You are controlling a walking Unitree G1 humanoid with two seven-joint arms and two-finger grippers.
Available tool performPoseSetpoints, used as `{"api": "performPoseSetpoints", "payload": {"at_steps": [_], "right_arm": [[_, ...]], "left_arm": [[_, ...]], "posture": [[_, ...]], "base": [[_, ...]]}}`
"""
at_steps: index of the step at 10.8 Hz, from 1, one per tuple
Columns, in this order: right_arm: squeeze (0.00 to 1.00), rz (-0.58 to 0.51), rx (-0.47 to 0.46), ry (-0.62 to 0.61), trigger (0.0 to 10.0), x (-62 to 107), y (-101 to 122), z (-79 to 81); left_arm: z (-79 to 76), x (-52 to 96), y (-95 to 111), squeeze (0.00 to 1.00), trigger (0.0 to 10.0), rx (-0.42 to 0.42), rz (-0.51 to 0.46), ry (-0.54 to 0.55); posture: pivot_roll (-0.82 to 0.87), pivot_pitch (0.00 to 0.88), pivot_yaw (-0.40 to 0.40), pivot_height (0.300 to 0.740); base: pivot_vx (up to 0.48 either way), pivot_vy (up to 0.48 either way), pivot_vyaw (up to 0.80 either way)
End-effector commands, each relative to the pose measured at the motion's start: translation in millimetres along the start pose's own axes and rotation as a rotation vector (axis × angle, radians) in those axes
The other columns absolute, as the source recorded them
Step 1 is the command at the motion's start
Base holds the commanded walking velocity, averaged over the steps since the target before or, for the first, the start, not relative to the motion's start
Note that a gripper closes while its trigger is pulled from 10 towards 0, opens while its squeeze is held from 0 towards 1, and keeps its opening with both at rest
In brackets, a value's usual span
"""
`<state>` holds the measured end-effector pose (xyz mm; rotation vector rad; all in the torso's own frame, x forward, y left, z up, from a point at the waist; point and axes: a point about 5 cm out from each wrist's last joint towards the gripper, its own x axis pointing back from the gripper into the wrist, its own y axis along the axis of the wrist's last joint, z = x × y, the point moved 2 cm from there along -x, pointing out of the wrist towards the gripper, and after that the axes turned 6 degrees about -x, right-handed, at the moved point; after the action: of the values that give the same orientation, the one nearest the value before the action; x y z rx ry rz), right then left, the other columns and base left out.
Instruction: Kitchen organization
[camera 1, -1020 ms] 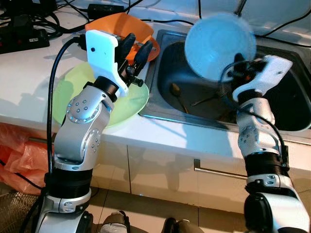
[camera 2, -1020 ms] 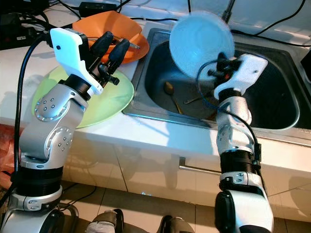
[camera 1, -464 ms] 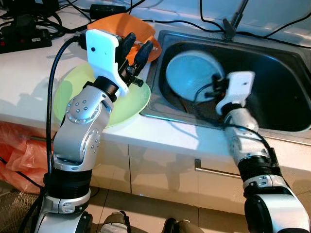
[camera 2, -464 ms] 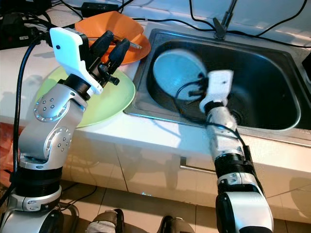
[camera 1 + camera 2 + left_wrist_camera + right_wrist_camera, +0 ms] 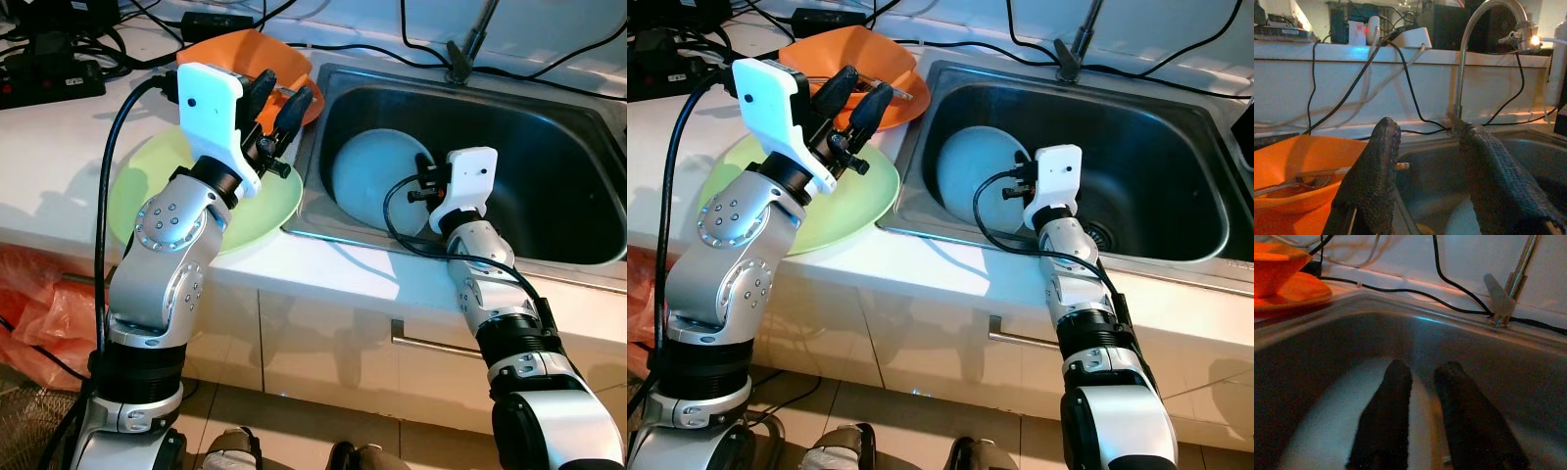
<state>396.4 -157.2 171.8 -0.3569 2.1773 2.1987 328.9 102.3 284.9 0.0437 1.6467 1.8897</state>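
Jaws: right gripper [image 5: 1420, 396] narrow on blue plate [image 5: 377, 176], frame ctr; left gripper [image 5: 279, 98] wide. I judge plate may slip, clatter in sink [image 5: 549, 127].

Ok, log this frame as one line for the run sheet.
right gripper: in sink, over blue plate lying there | left gripper: open, above green plate | orange bowl: on counter

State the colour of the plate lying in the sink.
Pale blue plate, clearest in the right eye view.

Home kitchen: steel sink [image 5: 549, 147] set in white counter [image 5: 59, 186], tap [image 5: 1469, 54], cupboard handle [image 5: 436, 345] underneath.
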Motion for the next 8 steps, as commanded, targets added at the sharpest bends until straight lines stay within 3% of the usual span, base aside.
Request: {"api": "performPoseSetpoints", "payload": {"at_steps": [1,4,6,7,8], "right_arm": [[0.00,0.042,-0.002,-0.004,10.0,4.6,-12.8,0.6],[0.00,0.005,-0.041,0.007,10.0,1.5,-5.0,2.9],[0.00,-0.033,-0.120,0.033,10.0,-1.6,4.3,6.9],[0.00,-0.060,-0.239,0.084,10.0,-2.9,10.9,13.9],[0.00,-0.073,-0.311,0.132,10.0,-2.7,14.8,19.7]], "left_arm": [[-4.1,1.8,1.8,0.00,10.0,-0.007,-0.004,-0.013],[1.2,2.5,2.6,0.00,10.0,0.004,-0.012,0.021],[35.0,6.4,7.5,0.00,10.0,-0.001,-0.034,0.225],[67.2,18.7,11.1,0.00,10.0,-0.001,-0.040,0.370],[79.5,26.1,11.3,0.00,10.0,-0.008,-0.032,0.410]], "posture": [[0.15,0.146,-0.067,0.740],[0.15,0.147,-0.070,0.740],[0.15,0.147,-0.071,0.740],[0.15,0.149,-0.071,0.740],[0.15,0.149,-0.071,0.740]], "base": [[0.000,0.000,0.00],[0.000,0.000,0.00],[0.000,0.000,0.00],[0.000,0.000,0.00],[0.000,0.000,0.00]]}}
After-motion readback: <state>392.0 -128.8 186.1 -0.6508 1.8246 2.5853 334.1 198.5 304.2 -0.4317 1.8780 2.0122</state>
